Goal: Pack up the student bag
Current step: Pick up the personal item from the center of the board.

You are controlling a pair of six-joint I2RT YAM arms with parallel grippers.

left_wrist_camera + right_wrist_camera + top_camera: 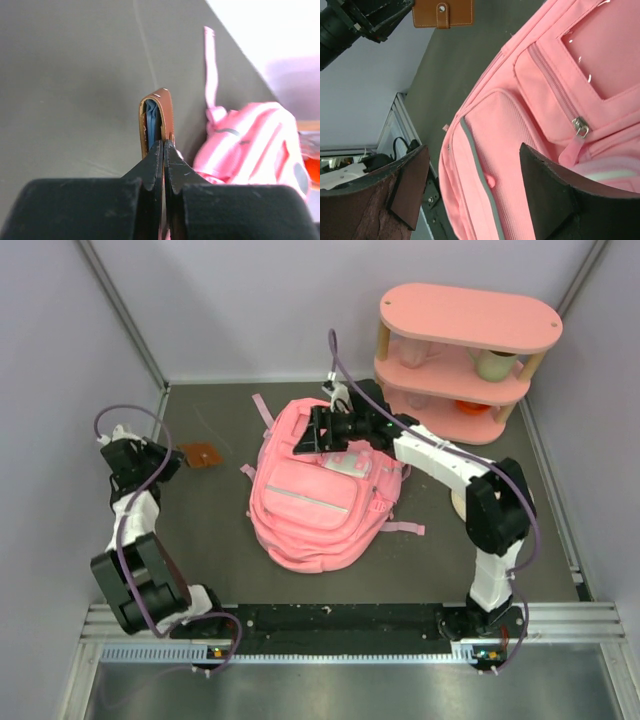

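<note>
Left tool (163, 150): I read it pressed tight on the edge of a brown wallet (161, 112). Right tool (474, 150): spread wide over the front pockets of the student bag (310, 510), contact unclear. The bag lies flat mid-worktop (420, 560).

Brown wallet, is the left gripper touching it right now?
Touching. The left wrist view shows the left gripper closed on the lower edge of the brown wallet, both fingers pressed against it.
</note>
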